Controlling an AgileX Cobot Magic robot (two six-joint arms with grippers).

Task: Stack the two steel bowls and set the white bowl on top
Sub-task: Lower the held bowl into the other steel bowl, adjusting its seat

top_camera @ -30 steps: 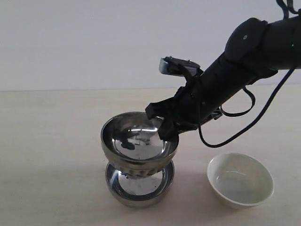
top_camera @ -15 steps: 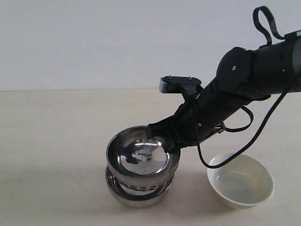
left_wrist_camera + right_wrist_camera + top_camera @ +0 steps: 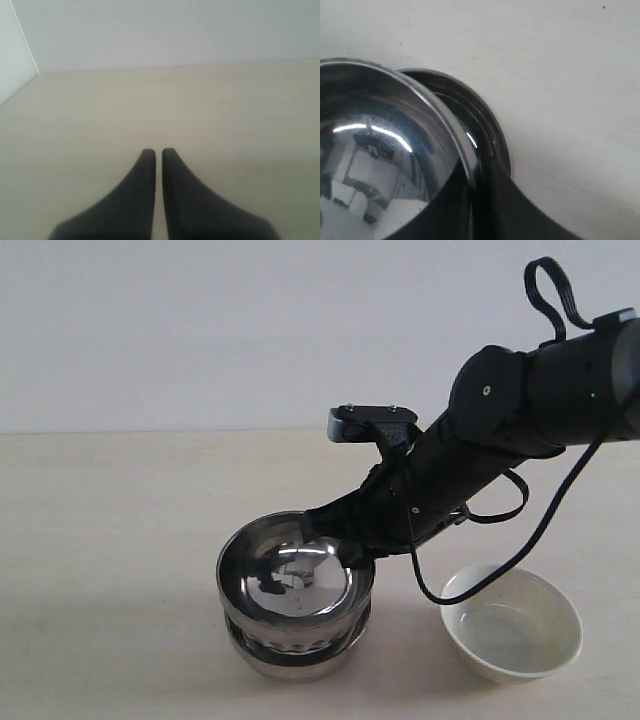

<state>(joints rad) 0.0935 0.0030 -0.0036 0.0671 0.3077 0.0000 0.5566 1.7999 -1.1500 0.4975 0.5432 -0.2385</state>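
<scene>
Two steel bowls are being nested on the table. The upper steel bowl (image 3: 293,578) is being lowered into the lower steel bowl (image 3: 296,652), whose rim peeks out below. My right gripper (image 3: 345,548) is shut on the upper bowl's right rim, one finger inside and one outside. In the right wrist view the upper bowl (image 3: 380,165) fills the lower left of the frame, the lower bowl's rim (image 3: 487,125) shows beside it, and the right gripper (image 3: 481,167) pinches the rim. The white bowl (image 3: 511,623) stands upright to the right. My left gripper (image 3: 156,152) is shut and holds nothing, over bare table.
The right arm (image 3: 500,440) slants down from the upper right, with a looping cable hanging just above the white bowl. The pale wooden table (image 3: 110,540) meets a white wall behind.
The right gripper is lowering the upper steel bowl from above the lower one down into it. The white bowl and left gripper stayed put.
</scene>
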